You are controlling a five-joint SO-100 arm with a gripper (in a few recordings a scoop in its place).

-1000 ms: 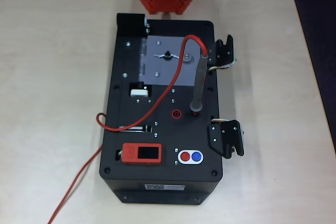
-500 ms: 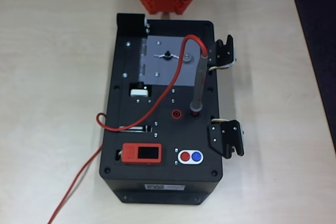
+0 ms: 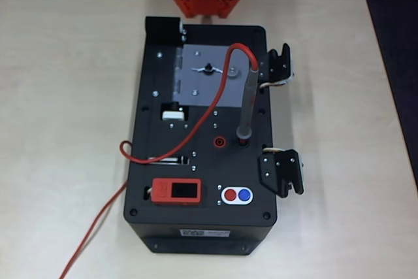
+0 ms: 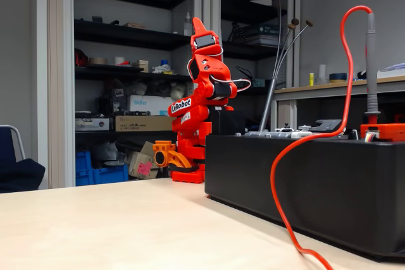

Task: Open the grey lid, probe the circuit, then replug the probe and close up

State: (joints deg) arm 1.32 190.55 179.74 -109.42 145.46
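Pale wood table (image 3: 65, 96) carries the black box (image 3: 163, 227); shelves (image 4: 126, 36) behind; tool (image 4: 201, 30) seemingly together, hard to tell.

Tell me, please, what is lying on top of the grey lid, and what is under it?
On the closed grey lid sits its small black knob; the red cable arcs above it. The probe stands plugged beside it. What lies under the lid is covered.

The glossy orange-red plastic robot arm (image 4: 196, 105) carries a white "LeRobot" label, black servo blocks and thin white cables.
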